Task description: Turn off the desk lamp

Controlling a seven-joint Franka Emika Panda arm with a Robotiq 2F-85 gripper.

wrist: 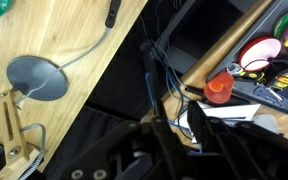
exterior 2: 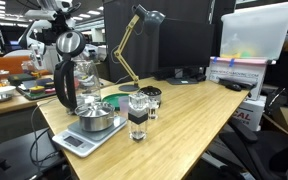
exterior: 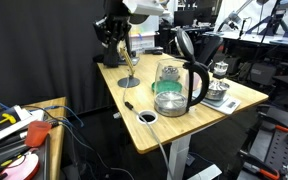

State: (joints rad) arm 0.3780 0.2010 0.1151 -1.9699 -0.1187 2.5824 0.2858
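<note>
The desk lamp (exterior 2: 125,52) is a slim gold lamp at the far edge of the wooden desk (exterior 2: 194,105), its small head (exterior 2: 150,15) up high. In an exterior view its stem (exterior: 126,62) rises from a round base (exterior: 129,82) towards my gripper (exterior: 112,38), which hangs just above and beside it. The wrist view looks down past the desk edge: the grey round base (wrist: 36,78) and gold stem (wrist: 14,125) lie to the left. My gripper (wrist: 177,125) stands open with a small gap between its dark fingers (wrist: 156,125), holding nothing. Whether the lamp is lit I cannot tell.
A glass kettle (exterior: 174,85) with a black handle and raised lid stands mid-desk beside a scale with a metal bowl (exterior 2: 94,122) and small glasses (exterior 2: 137,112). The lamp cord's black switch (exterior: 129,104) lies near the desk edge. Below, a side table holds a red cap (wrist: 218,88) and cables.
</note>
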